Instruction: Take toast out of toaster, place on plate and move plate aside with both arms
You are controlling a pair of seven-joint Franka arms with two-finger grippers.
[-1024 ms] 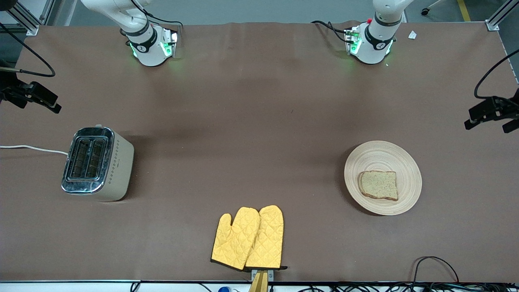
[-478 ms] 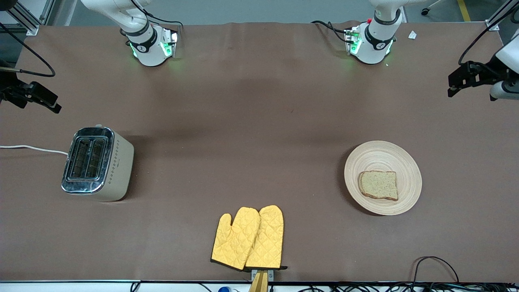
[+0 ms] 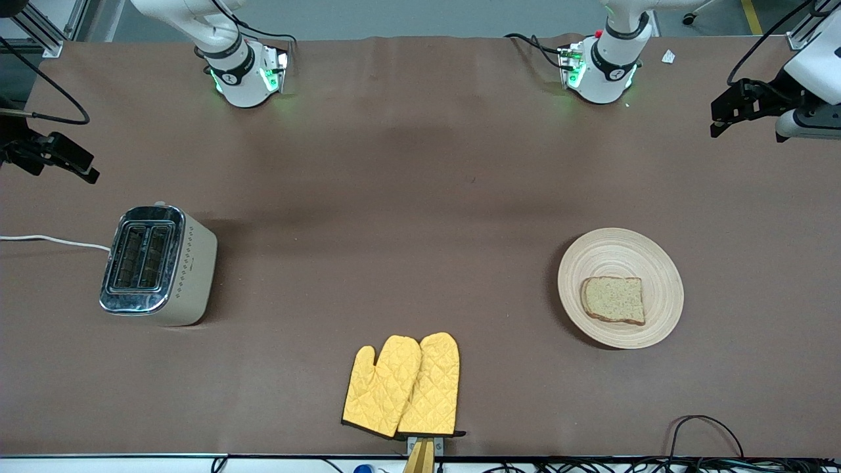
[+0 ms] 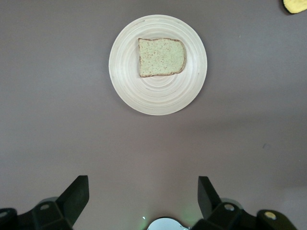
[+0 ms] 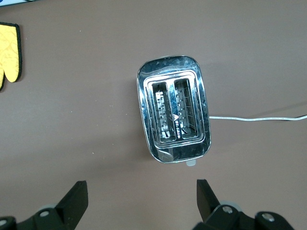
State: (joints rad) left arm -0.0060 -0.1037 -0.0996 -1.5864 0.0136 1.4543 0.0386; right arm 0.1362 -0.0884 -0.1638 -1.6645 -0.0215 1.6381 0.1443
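— Where am I working?
— I'm standing in a robot lab. My two arms are rising from bolted bases [image 3: 246, 75] glowing green, on a table [image 3: 420, 197] lying under a brown cover.
— What else is showing it?
— Aluminium frame posts [image 3: 39, 29] are standing at the corners, cables [image 3: 703, 427] are trailing along the edge, and kitchen props, a toaster [image 3: 158, 265] and mitts [image 3: 404, 387], are sitting out like staged test pieces.

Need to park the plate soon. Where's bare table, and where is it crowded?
Bare: the wide stretch between toaster and plate, from the arm bases down to the oven mitts. Crowded: nowhere; toast fills part of the plate, cables edge the table nearest the camera.
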